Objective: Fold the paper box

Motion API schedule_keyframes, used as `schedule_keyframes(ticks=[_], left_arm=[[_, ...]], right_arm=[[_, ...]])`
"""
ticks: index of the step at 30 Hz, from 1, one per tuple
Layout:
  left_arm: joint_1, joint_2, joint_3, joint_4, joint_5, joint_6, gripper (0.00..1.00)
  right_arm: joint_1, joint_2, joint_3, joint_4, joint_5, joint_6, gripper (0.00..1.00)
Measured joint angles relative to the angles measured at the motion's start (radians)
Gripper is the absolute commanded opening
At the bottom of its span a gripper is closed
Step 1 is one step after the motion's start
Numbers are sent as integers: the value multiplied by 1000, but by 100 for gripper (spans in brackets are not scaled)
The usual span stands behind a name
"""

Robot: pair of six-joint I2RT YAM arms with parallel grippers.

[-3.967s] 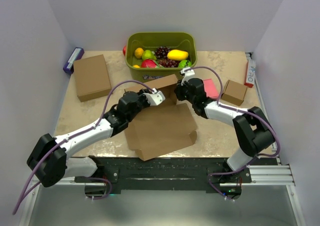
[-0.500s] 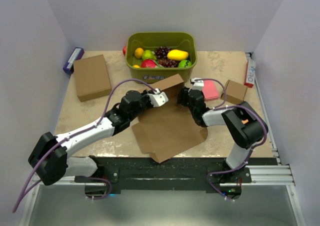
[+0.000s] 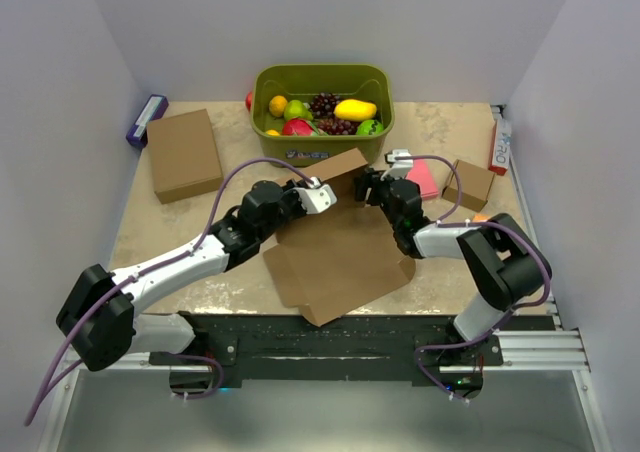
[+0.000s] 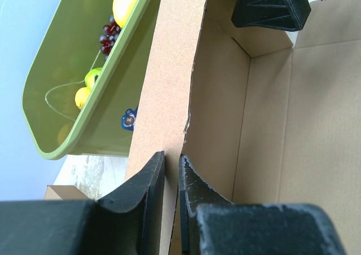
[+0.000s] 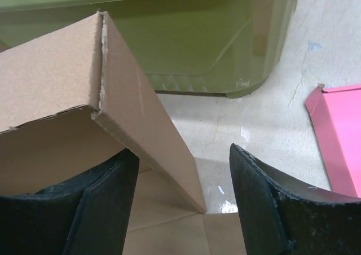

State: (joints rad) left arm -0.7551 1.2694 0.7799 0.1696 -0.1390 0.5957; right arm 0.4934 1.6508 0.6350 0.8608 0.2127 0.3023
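The paper box (image 3: 340, 257) lies open and flat in the middle of the table, with its back wall (image 3: 335, 167) raised against the basket. My left gripper (image 3: 318, 194) is shut on that wall. In the left wrist view the cardboard edge (image 4: 169, 97) runs down between the left gripper (image 4: 172, 176)'s pinched fingers. My right gripper (image 3: 368, 184) stands open at the wall's right corner. In the right wrist view the folded side flap (image 5: 141, 125) sits between the right gripper (image 5: 183, 193)'s spread fingers, close to the left finger (image 5: 107, 204), and I cannot tell whether it touches it.
A green basket (image 3: 322, 77) of fruit stands right behind the box. A flat cardboard rectangle (image 3: 183, 154) lies at the back left, with a purple box (image 3: 146, 120) beyond it. On the right are a pink sheet (image 3: 422, 177), a small cardboard cube (image 3: 468, 184) and a red-and-white pack (image 3: 499, 144).
My right gripper has opened and let go of the box's corner flap. Over the last seconds the box has slid to the right. The left gripper's hold is unchanged.
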Motion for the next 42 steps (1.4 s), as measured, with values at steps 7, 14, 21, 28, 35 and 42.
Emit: schedule_keyframes(ticks=[7, 14, 21, 28, 35, 42], left_arm=[[0, 0, 0, -1, 1, 0, 0], [0, 0, 2, -3, 1, 0, 0], [0, 0, 2, -3, 6, -1, 0], [0, 0, 4, -2, 4, -1, 0], [0, 0, 4, 2, 2, -1, 0], [0, 0, 4, 10, 1, -1, 0]], right_arm=[[0, 45, 15, 28, -30, -34, 60], [0, 78, 27, 45, -40, -51, 33], [9, 93, 45, 55, -41, -61, 8], [18, 101, 66, 35, -22, -84, 0], [32, 94, 70, 5, 40, -61, 0], [45, 71, 70, -44, 105, -20, 0]])
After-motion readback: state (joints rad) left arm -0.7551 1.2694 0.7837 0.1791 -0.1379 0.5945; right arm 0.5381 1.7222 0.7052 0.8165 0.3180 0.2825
